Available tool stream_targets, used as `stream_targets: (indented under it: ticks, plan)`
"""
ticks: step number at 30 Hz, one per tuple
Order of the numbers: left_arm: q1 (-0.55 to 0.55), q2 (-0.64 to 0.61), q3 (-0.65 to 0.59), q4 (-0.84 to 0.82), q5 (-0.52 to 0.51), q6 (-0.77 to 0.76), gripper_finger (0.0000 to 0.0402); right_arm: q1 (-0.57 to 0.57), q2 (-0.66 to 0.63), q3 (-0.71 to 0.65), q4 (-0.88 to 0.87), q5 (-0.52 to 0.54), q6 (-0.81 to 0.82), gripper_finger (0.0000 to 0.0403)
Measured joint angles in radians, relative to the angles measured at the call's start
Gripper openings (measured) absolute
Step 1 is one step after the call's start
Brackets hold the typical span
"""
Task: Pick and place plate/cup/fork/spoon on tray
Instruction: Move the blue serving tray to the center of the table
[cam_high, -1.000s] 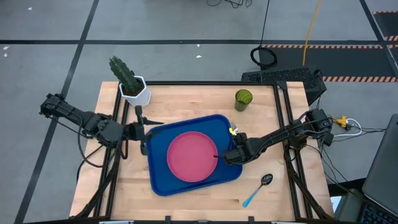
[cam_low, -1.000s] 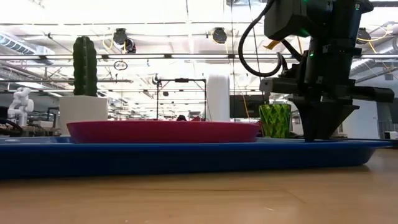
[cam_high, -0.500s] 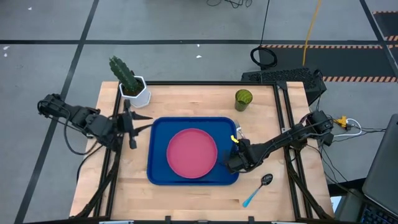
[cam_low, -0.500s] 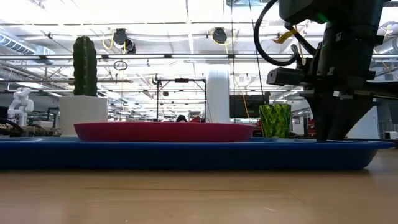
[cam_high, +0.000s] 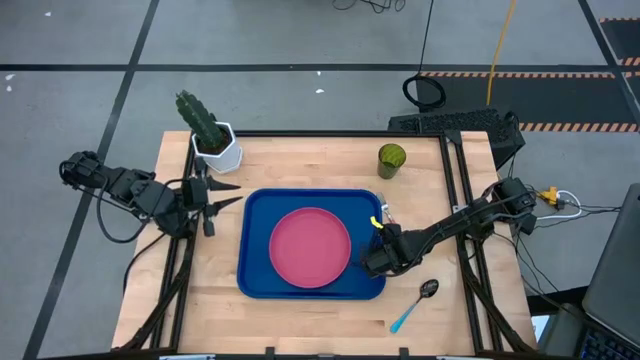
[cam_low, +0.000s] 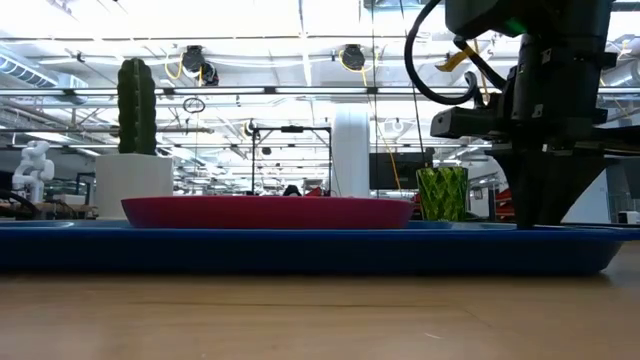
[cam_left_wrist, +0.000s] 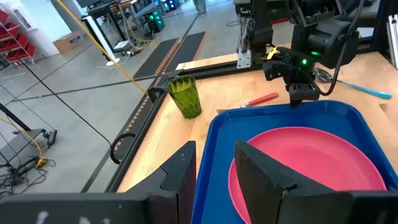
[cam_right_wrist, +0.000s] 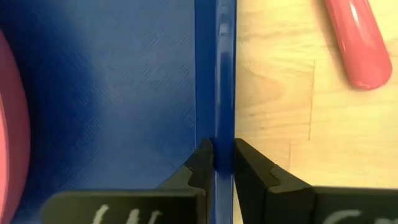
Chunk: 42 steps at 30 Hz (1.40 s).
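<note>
The blue tray lies flat on the wooden table with the pink-red plate resting in it. My right gripper stands at the tray's right rim and is shut on it; it also shows in the low view. My left gripper is open and empty just left of the tray. The green cup stands upright at the far right. The blue-handled spoon lies near the front right. The pink-handled fork lies beside the tray's right rim, mostly hidden under my right arm in the high view. My right gripper pinches the tray's right rim between its two fingers, one finger inside the tray and one outside it. The fingers point down from above and stand across the rim. The tray lies flat on the table.
A white hexagonal pot with a cactus stands at the far left corner, close to my left gripper. Bare wood lies in front of the tray and between the tray and the cup. A black frame runs along the table's sides.
The tray, which lay askew, has turned about and now lies square with the table's edges, the plate moving with it. My right gripper has gone a little toward the near edge with the rim. My left gripper has drawn back from the tray toward the table's left edge.
</note>
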Motion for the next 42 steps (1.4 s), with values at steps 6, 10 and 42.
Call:
stream_targets:
  ticks: [6,10,42]
  plan:
    - [0.0,0.0,0.0,0.001,0.0,0.0,0.0115,0.0,0.0,0.0,-0.007,-0.002,-0.067,0.003]
    - [0.0,0.0,0.0,0.009,-0.001,0.006,0.0115,0.0,0.0,0.0,-0.012,-0.002,-0.122,0.0031]
    - [0.0,0.001,0.0,-0.001,-0.001,-0.017,0.0115,-0.002,-0.027,-0.001,-0.052,0.027,-0.183,0.0071]
